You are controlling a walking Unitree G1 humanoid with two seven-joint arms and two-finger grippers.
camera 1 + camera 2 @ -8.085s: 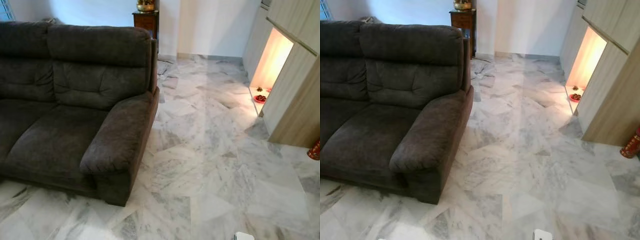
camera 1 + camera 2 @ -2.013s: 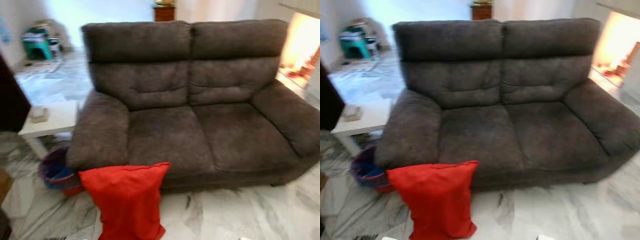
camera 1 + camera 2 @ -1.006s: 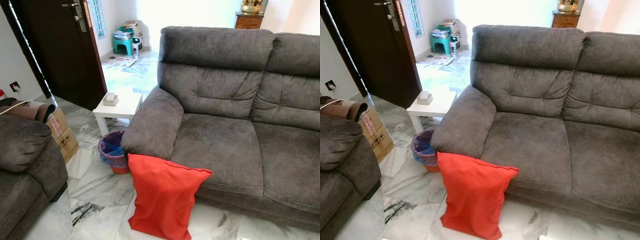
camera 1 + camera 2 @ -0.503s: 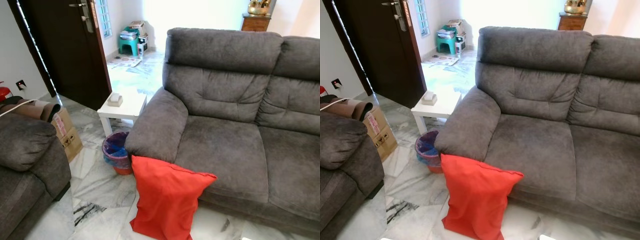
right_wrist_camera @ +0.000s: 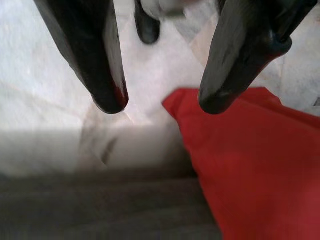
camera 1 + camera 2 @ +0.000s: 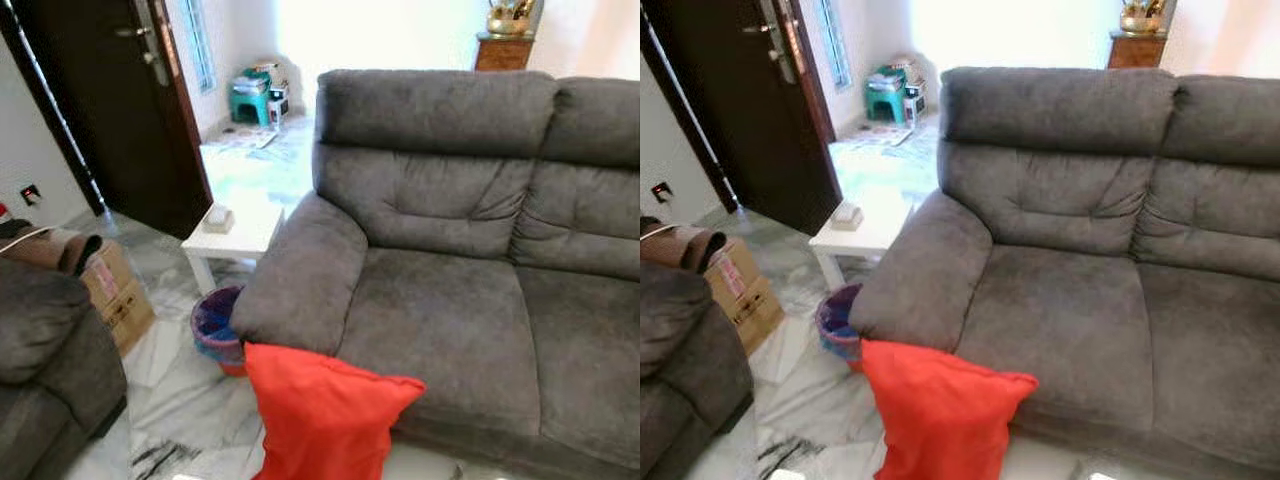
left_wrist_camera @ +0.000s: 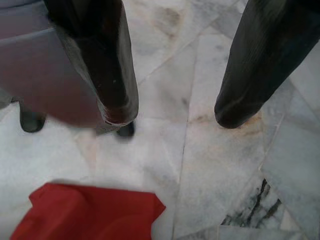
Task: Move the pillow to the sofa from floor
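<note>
- Daylight floods in from the far doorway, washing out the wall and glaring off the marble floor (image 6: 250, 170) there.
- Both eye views are soft, slightly blurred.
- Left wrist view: evenly lit; the left gripper (image 7: 172, 112) has blurred fingers, the tiles beyond them sharper.
- Right wrist view: the right gripper (image 5: 160, 102) is blurred, with hazy grey shade beyond its tips.

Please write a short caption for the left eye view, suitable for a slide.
A red pillow stands on the marble floor, leaning against the front of a grey sofa, beside its armrest.
</note>
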